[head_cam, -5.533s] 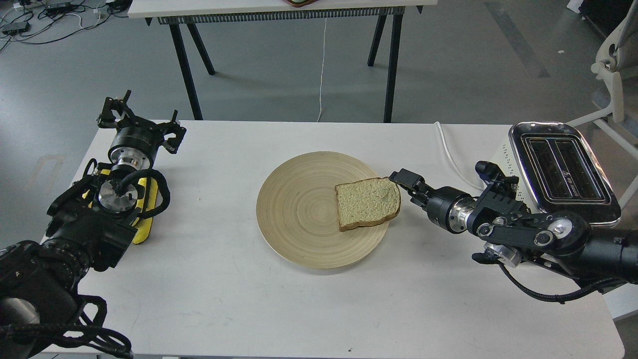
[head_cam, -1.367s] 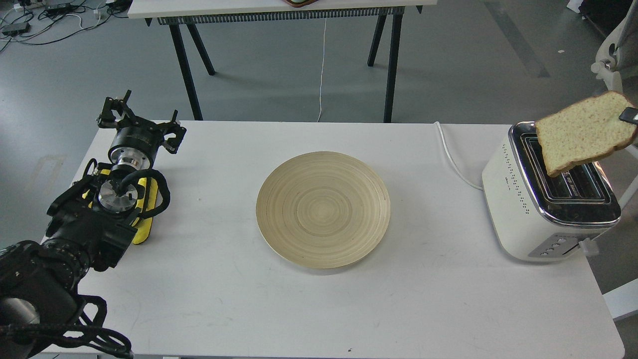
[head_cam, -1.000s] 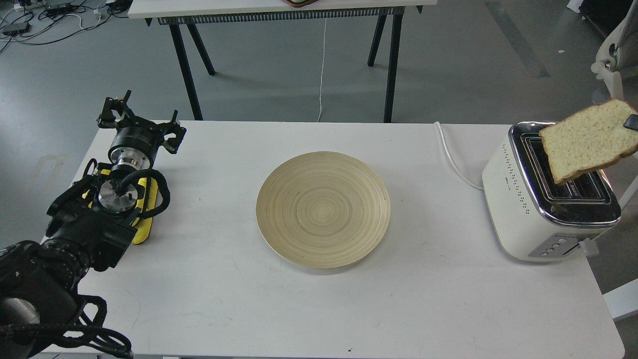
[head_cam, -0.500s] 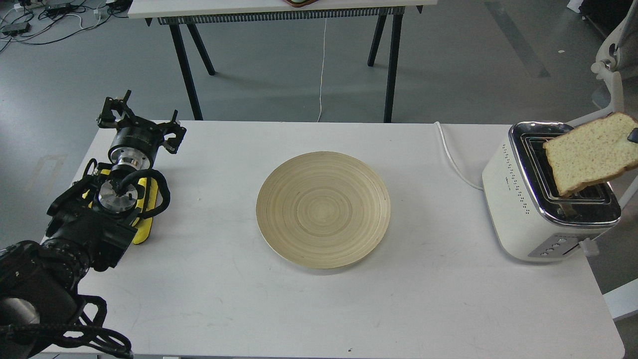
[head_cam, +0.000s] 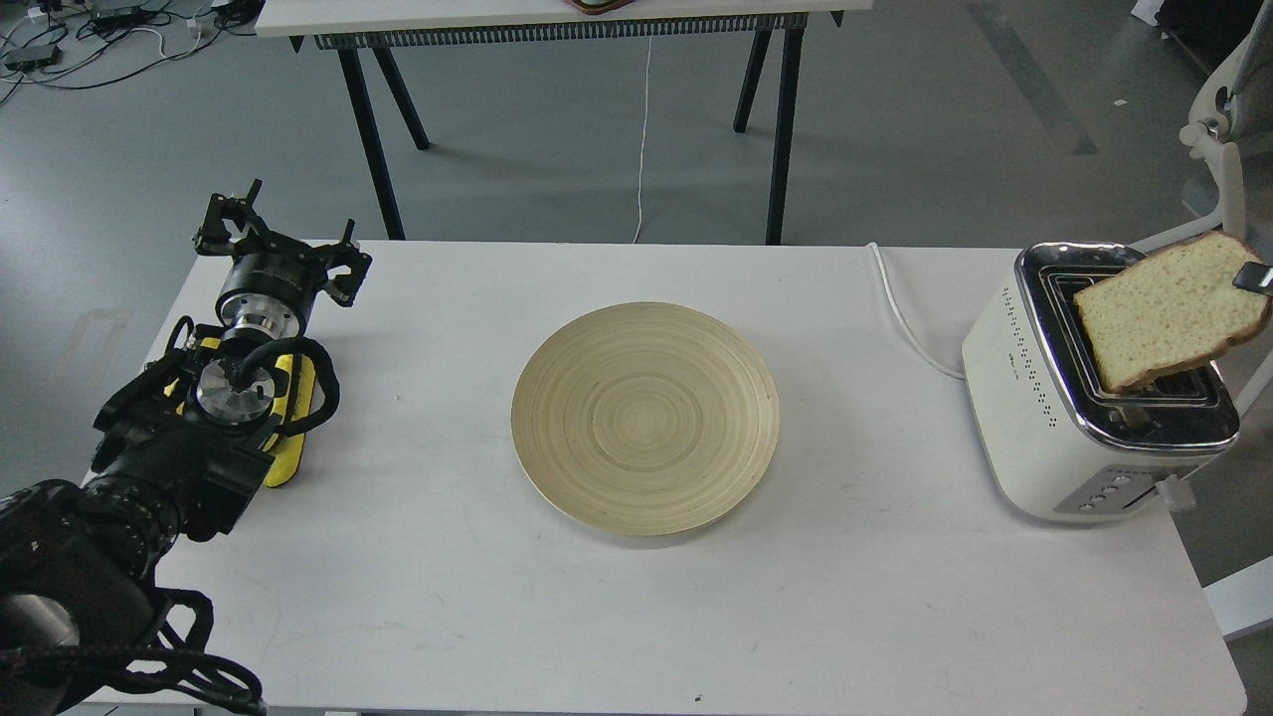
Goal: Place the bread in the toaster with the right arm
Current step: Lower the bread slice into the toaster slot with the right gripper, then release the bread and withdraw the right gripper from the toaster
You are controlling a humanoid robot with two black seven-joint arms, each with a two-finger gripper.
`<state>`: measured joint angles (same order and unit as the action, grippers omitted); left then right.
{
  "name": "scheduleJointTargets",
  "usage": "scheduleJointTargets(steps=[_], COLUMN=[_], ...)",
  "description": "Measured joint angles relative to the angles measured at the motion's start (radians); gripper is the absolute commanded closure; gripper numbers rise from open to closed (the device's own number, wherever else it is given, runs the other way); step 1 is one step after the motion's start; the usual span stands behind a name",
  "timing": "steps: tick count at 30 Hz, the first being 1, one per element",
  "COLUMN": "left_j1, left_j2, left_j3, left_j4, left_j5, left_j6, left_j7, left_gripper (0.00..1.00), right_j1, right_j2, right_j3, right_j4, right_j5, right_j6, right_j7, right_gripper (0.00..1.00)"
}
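Although only a sliver of my right hand [head_cam: 1255, 278] shows at the frame's right edge, it is plainly clamped on the far corner of the bread [head_cam: 1169, 313], since the slice hangs in the air with nothing else under it; how far the fingers are parted I cannot tell. Over the last second and a half the slice has come down and swung flatter against the toaster [head_cam: 1079, 398], and in the last half second it has shifted a little to the left, so its lower corner now sits at the near end of the slots. I judge that to mean the descent is under way but the slice is not yet lined up: it leans across the chrome top at an angle instead of standing edge-down over one slot. The bread looks pale and speckled, with a brown crust and a rounded top, held stiff with no sag. Further out, the wooden plate [head_cam: 557, 467] lies bare in the middle of the worktop [head_cam: 845, 617], and my left hand [head_cam: 278, 254] rests idle at the far left, fingers apart, holding nothing.
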<state>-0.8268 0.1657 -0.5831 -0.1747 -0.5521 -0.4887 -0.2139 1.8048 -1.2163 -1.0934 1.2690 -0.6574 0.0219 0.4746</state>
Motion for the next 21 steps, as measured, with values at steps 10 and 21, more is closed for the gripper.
scheduleJointTargets(steps=[10,21], left_j1=[0.0,0.0], left_j2=[0.0,0.0], left_j3=[0.0,0.0], left_j4=[0.0,0.0], left_j5=[0.0,0.0], left_j6=[0.0,0.0], left_j7=[0.0,0.0], left_gripper=[0.0,0.0], right_j1=[-0.001,0.007], right_j2=[0.039,0.056], right_j3=[0.003,0.132], right_j4=[0.001,0.007], right_j5=[0.063,0.189], right_j6=[-0.005,0.022], right_j7=[0.001,0.002], right_gripper=[0.36,0.0])
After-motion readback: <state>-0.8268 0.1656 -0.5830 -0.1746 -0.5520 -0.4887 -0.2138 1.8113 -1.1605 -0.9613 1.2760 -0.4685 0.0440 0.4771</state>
